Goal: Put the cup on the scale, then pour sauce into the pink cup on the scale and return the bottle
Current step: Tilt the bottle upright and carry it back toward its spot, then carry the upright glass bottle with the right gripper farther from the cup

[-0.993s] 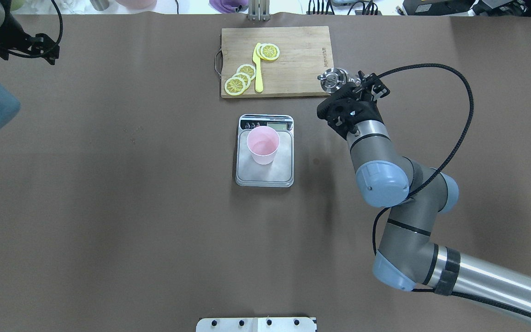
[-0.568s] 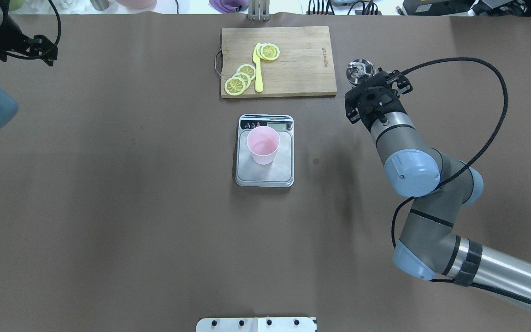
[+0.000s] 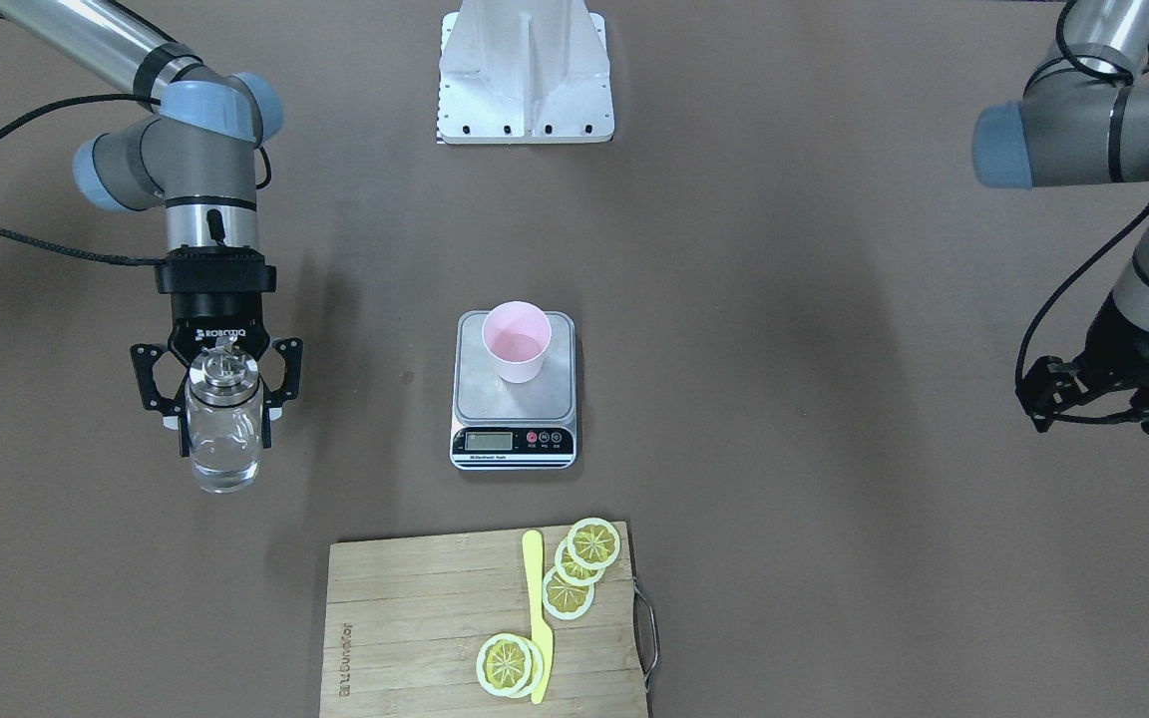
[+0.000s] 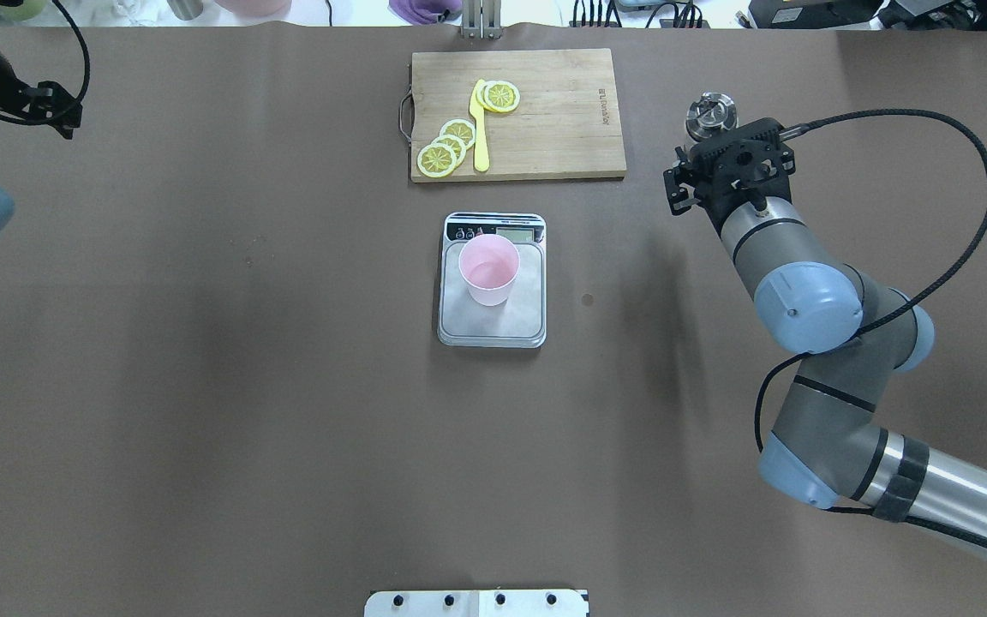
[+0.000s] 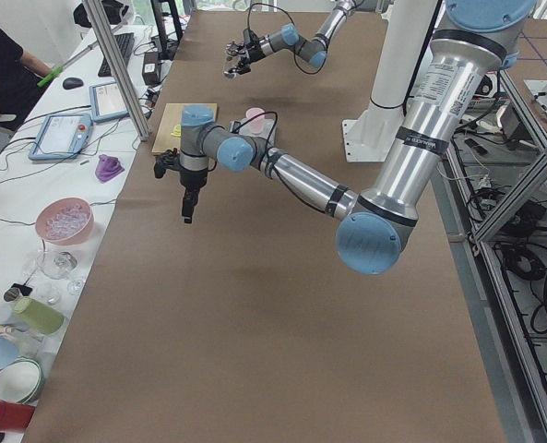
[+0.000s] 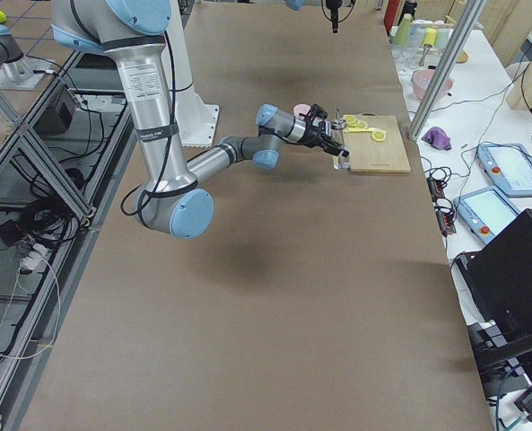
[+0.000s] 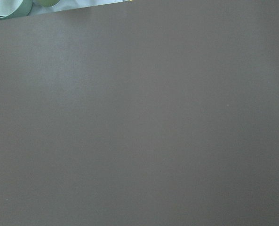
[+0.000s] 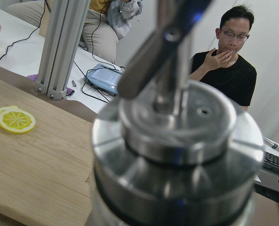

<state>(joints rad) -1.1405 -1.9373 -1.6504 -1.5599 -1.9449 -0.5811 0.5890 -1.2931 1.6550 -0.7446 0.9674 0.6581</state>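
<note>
The pale pink cup stands upright on the steel scale at the table's middle; both also show in the front view, cup on scale. My right gripper is shut on the clear glass bottle, which is upright with clear sauce inside, right of the cutting board. From overhead, its metal cap shows ahead of the gripper. The bottle's base is clear of the table. My left gripper hangs over the far left and holds nothing; I cannot tell how its jaws stand.
A wooden cutting board with lemon slices and a yellow knife lies behind the scale. The robot's base plate is at the near edge. Bowls, tablets and operators are beyond the far edge.
My right arm has carried the bottle to the right, from the cutting board's right edge to open table beyond it. My left arm has drawn back further left.
</note>
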